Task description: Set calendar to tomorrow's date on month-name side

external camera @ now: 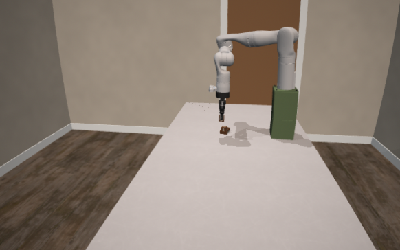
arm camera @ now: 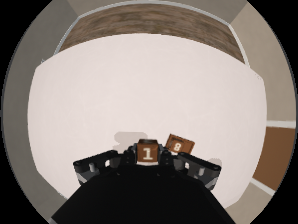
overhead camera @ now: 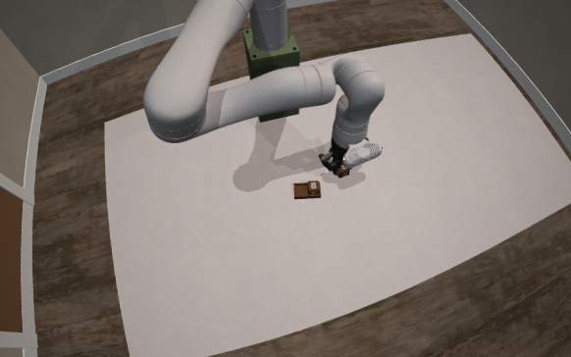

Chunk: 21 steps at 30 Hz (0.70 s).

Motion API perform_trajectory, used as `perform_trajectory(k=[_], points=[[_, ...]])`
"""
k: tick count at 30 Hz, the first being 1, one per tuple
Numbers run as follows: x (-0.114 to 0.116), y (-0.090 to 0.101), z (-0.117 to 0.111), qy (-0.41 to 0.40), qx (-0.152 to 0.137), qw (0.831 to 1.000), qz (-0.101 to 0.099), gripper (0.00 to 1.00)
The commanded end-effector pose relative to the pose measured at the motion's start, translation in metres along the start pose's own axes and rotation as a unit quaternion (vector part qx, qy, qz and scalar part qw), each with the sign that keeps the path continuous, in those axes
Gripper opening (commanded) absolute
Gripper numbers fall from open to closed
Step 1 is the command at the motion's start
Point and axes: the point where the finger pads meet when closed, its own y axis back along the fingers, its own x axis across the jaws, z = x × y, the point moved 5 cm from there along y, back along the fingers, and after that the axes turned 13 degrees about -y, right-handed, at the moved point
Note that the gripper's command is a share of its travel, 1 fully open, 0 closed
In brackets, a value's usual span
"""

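My gripper [overhead camera: 343,171] [external camera: 221,117] [arm camera: 147,149] is shut on a brown cube [overhead camera: 344,173] [external camera: 221,119] [arm camera: 147,152]. It holds the cube above the table, behind and to the right of the tray in the top view. A white 1 faces the wrist camera and reads upright there. The brown tray [overhead camera: 300,190] [arm camera: 187,146] lies on the table. The other brown cube [overhead camera: 314,187] [arm camera: 177,146] stands in its right half in the top view, with a white 8 that looks to be on top. The tray's left half is empty. The month's name cannot be read.
The pale table top [overhead camera: 243,255] [external camera: 225,192] [arm camera: 100,90] spreads around the tray. The green pedestal [overhead camera: 273,64] [external camera: 283,113] stands at its back edge in the top view. Arm shadows fall behind the tray.
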Motion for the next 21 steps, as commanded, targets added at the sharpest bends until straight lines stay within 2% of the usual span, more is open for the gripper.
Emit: perform_trajectory(k=[1,3,9,18,21], points=[[0.011,0.003,-0.005,0.03,0.005,1.0,0.003,0.26],[0.011,0.003,-0.005,0.03,0.005,1.0,0.003,0.26],[0.026,0.004,-0.005,0.132,0.004,0.991,0.004,0.26],[0.047,0.005,-0.003,0.273,0.001,0.962,0.005,0.26],[0.049,0.006,-0.003,0.287,0.0,0.958,0.005,0.26]])
